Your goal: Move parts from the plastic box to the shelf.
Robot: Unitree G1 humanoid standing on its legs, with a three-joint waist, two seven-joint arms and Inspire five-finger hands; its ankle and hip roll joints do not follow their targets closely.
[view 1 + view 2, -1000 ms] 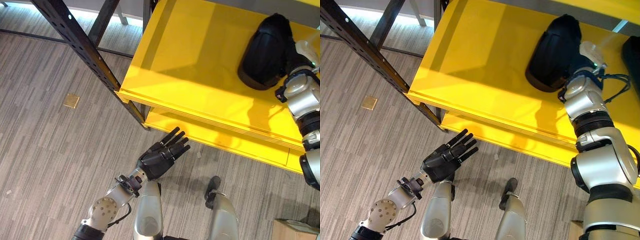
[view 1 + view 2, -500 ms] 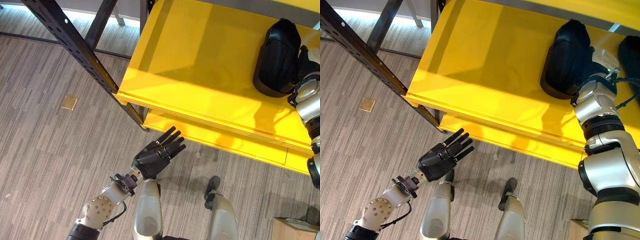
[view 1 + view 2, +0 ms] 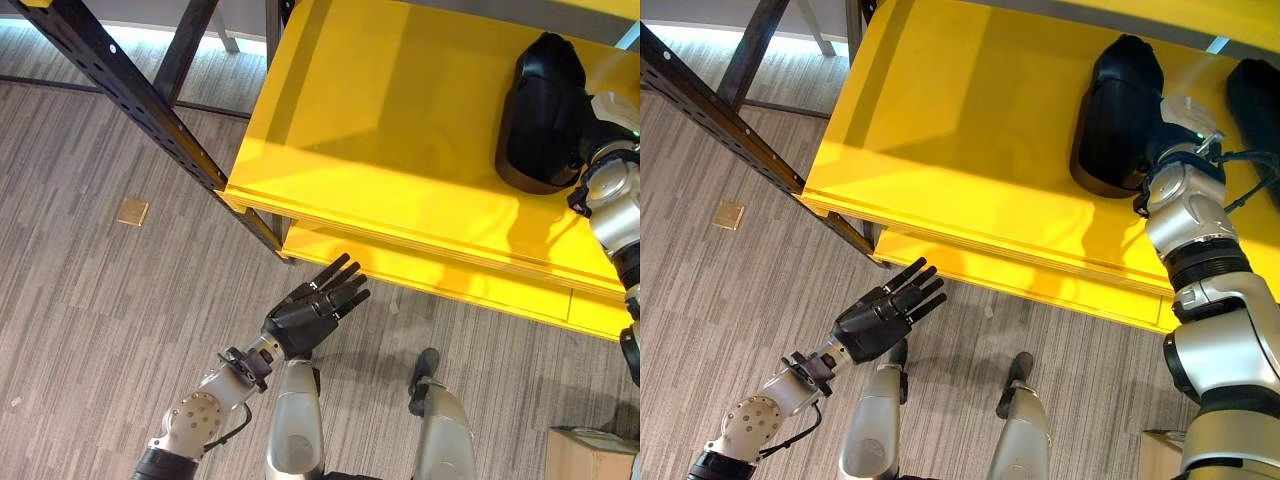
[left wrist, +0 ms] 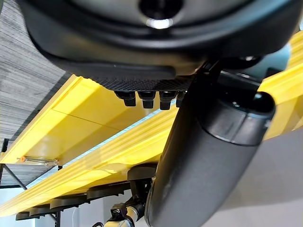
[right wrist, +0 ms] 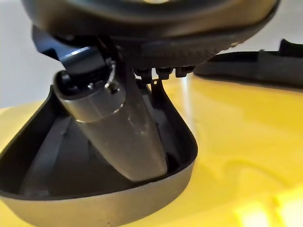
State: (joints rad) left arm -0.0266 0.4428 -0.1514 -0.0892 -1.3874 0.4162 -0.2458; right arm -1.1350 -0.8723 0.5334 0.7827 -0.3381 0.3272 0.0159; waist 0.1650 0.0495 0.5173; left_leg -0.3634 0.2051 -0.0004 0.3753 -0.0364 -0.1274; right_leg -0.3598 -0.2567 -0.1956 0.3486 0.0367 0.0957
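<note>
left hand (image 3: 312, 315) open (fingers straight), right arm raised

The yellow shelf (image 3: 400, 130) looks smooth and shiny, the black part (image 3: 540, 110) looks like dull plastic, and the floor (image 3: 90, 290) looks like streaky wood.

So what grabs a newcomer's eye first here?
The bright yellow shelf dominates, with a black moulded part resting on its upper board at the right. The right hand reaches into that part, while the left hand hangs open over the floor below the shelf edge.
</note>
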